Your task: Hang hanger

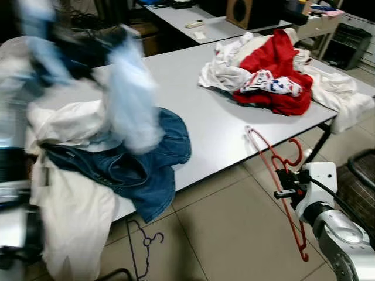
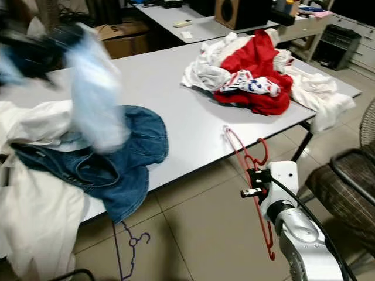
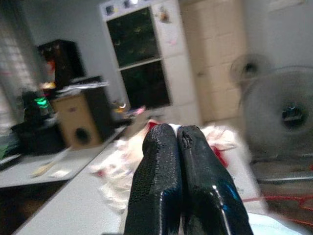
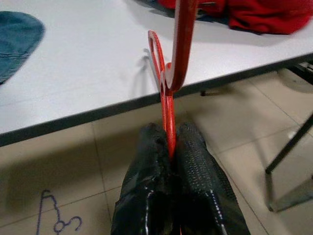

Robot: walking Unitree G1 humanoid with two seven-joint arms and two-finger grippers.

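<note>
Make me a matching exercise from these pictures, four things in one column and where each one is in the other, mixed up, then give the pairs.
Things:
1. red hanger
2. purple hanger
3. denim garment
4. red and white clothes pile

Places:
A. lying on the tiled floor
B. heaped at the table's far right end
C. clamped in the right tool
D. draped over the table's near edge

Pairs: 1-C, 2-A, 3-D, 4-B
</note>
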